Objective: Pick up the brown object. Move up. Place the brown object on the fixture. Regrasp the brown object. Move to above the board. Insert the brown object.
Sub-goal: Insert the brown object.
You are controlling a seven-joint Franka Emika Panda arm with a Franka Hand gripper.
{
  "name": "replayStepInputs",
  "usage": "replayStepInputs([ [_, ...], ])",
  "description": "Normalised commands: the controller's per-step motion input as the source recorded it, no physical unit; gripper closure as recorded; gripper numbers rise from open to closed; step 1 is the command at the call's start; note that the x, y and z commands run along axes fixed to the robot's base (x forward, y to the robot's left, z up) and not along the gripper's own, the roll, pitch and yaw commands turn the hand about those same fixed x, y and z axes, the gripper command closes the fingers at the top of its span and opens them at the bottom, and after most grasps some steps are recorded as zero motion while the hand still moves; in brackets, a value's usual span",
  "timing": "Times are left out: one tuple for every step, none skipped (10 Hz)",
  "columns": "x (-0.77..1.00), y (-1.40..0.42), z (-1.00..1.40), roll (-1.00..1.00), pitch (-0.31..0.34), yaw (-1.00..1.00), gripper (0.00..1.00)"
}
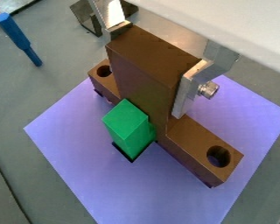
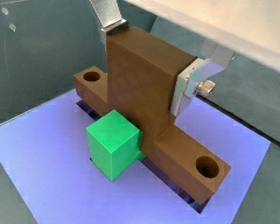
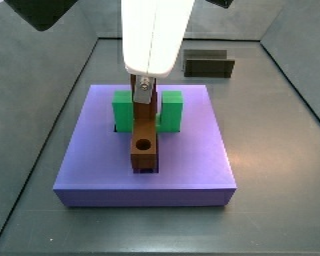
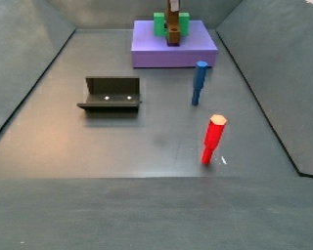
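Note:
The brown object is a bar with a round hole at each end and a tall upright slab in its middle. Its bar lies along the groove of the purple board, beside the green block. My gripper comes down from above, and its silver fingers press both sides of the upright slab, shut on it. In one side view the gripper stands over the board's middle. The fixture sits apart on the floor with nothing in it.
A blue peg and a red peg stand upright on the grey floor between the board and the near edge. Sloping grey walls close in the floor on both sides.

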Motion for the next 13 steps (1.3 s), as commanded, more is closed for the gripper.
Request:
replayStepInputs([
  [0.27, 0.00, -0.08, 0.06, 0.000, 0.12, 1.00],
  [0.37, 0.00, 0.00, 0.06, 0.041, 0.23, 1.00],
  [0.26, 0.04, 0.00, 0.08, 0.037, 0.20, 1.00],
  [0.03, 0.00, -0.02, 0.13, 0.034, 0.15, 1.00],
  [-0.12, 0.02, -0.01, 0.16, 0.029, 0.13, 1.00],
  [-0.20, 0.01, 0.00, 0.15, 0.023, 0.10, 1.00],
  [-0.13, 0.00, 0.00, 0.17, 0.024, 0.08, 1.00],
  [0.00, 0.00, 0.00, 0.16, 0.033, 0.08, 1.00],
  [0.11, -0.03, 0.00, 0.13, 0.009, 0.11, 1.00],
  [0.11, 0.00, -0.11, 0.13, 0.000, 0.01, 1.00],
  [0.00, 0.00, -0.11, 0.14, 0.010, 0.00, 1.00],
  [0.00, -0.01, 0.00, 0.04, 0.000, -0.16, 1.00],
  [-0.01, -0.02, 0.00, 0.00, 0.000, -0.23, 1.00],
])
